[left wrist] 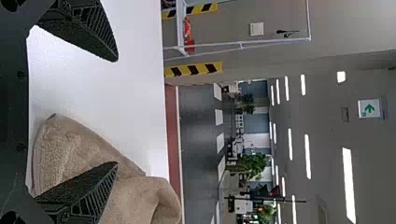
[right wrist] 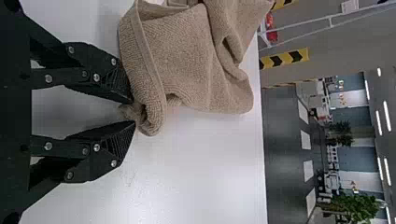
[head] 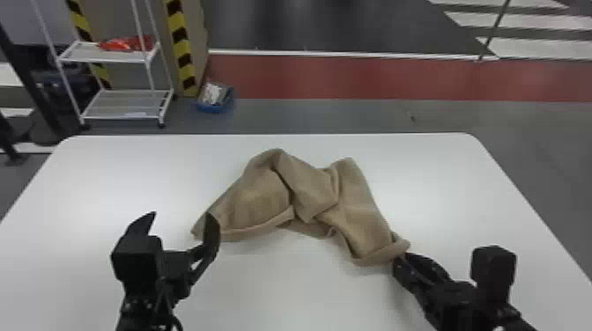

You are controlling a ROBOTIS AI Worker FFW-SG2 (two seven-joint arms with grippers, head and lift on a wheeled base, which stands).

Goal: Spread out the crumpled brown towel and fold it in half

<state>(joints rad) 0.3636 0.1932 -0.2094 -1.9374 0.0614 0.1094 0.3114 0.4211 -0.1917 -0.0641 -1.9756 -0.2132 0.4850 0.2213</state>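
a: left end effector (head: pixel 182 215)?
b: wide. brown towel (head: pixel 260 198) crumpled on the surface (head: pixel 132 176), ahead and to its right.
a: right end effector (head: pixel 400 256)?
b: narrow, pinching a towel corner. rest lies ahead and to its left.

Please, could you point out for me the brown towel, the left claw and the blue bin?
Brown towel (head: pixel 257 200): head view, left part of the crumpled cloth.
Left claw (head: pixel 182 214): head view, midway between its fingertips.
Blue bin (head: pixel 210 108): head view, its front wall.

Towel (head: pixel 260 198): brown, crumpled, doubled over itself
Resting place: middle of the counter (head: pixel 119 180)
Ends: toward eight and four o'clock
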